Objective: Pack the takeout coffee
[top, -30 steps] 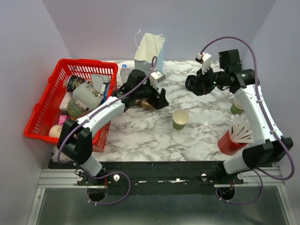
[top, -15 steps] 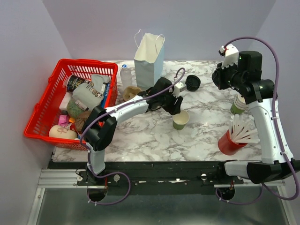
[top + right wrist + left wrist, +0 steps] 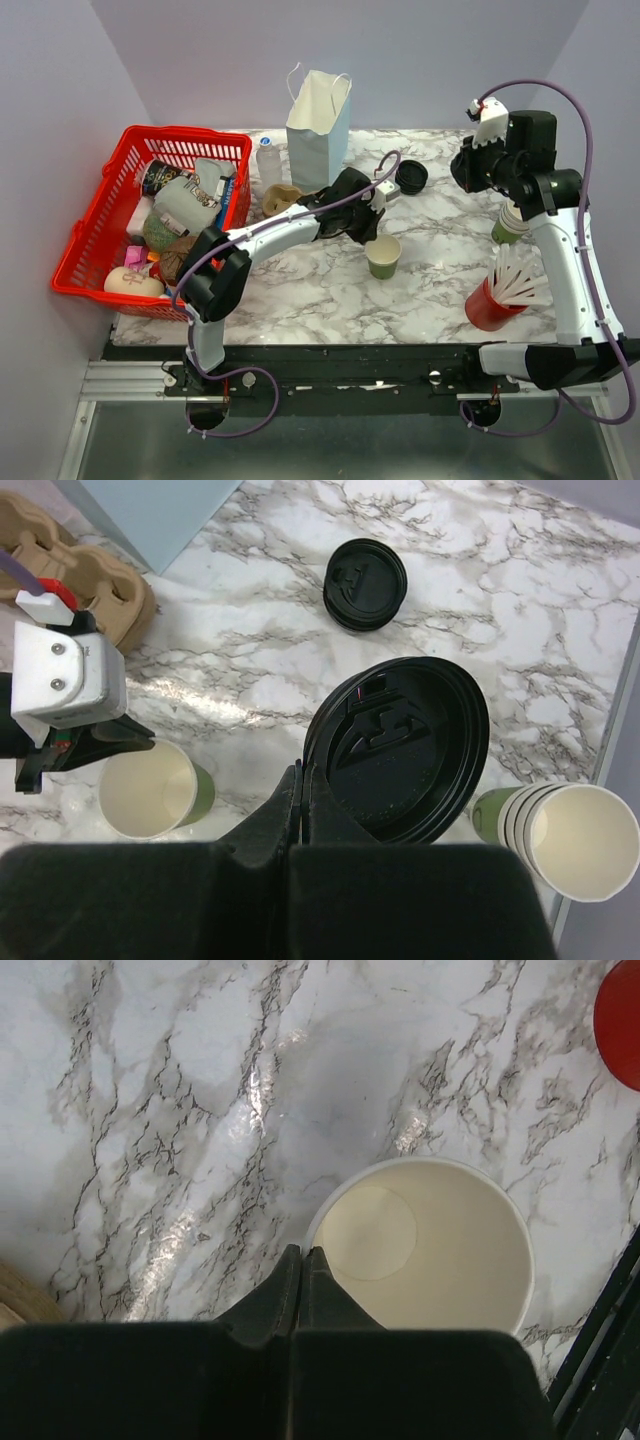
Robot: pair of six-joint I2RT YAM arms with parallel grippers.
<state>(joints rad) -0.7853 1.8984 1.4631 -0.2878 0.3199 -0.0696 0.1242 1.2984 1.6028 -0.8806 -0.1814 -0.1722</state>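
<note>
The takeout coffee's olive-green paper cup (image 3: 384,256) stands upright and lidless mid-table, its white inside (image 3: 430,1250) empty. My left gripper (image 3: 371,233) (image 3: 302,1252) is shut on the cup's back-left rim, one finger inside and one outside. A round black sip lid (image 3: 400,750) hangs in the air above the table, its edge pinched in my shut right gripper (image 3: 302,770) (image 3: 463,175), raised at the right rear. In the right wrist view the cup (image 3: 150,792) lies below and to the left of the held lid.
A stack of black lids (image 3: 411,177) (image 3: 365,570) lies behind the cup. A white paper bag (image 3: 318,125) stands at the back, a brown cup carrier (image 3: 280,198) beside it. A full red basket (image 3: 112,201) sits left. Stacked green cups (image 3: 510,225) and a red cup of sticks (image 3: 505,290) stand right.
My left arm came down to the cup, and its gripper closed on the rim. My right arm rose and drew back to the right, still holding the lid.
</note>
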